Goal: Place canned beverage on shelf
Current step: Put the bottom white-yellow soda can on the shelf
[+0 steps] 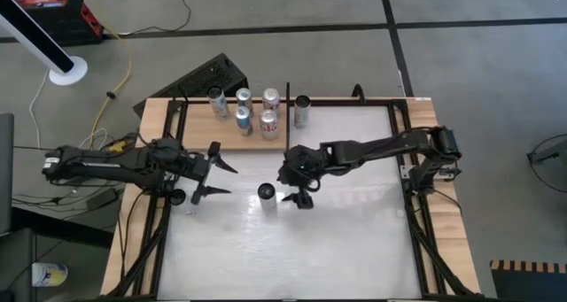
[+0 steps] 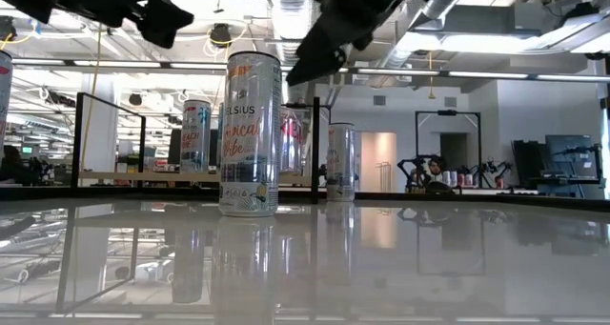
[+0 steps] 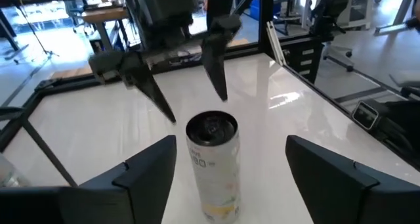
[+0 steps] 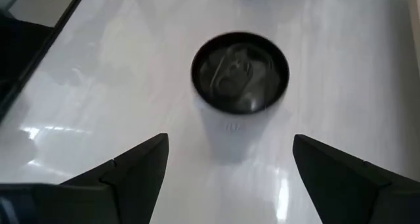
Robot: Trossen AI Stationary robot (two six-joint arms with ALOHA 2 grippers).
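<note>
Bench (image 1: 337,249): glossy white top, framed by black bars and narrow wooden side strips.

Shelf (image 1: 199,129): light-brown wood-grain board along the far edge of the bench, left of centre, bordered by thin black bars. Five cans (image 1: 244,110) are stood upright on it in two short rows; their labels cannot be read. A sixth upright can (image 1: 302,111) is placed just beside the shelf's right end, on the white surface.

Left arm (image 1: 106,163): extended from the left side of the bench. Left pincer (image 1: 215,171) is seen spread, nothing between its fingers, aimed toward the beverage can and kept apart from it.

Right arm (image 1: 381,147): reached in from the right. Right pincer (image 1: 297,198) is seen spread wide and empty, just beside the beverage can, not touching.

Beverage can (image 1: 267,197): stood upright near the middle of the bench, between the two pincers, well apart from the shelf. Long axis vertical, dark top with pull tab faced upward. Body pale; "CELSIUS" is read on the label in the low view (image 2: 250,134), with orange script lettering below that cannot be made out fully.
</note>
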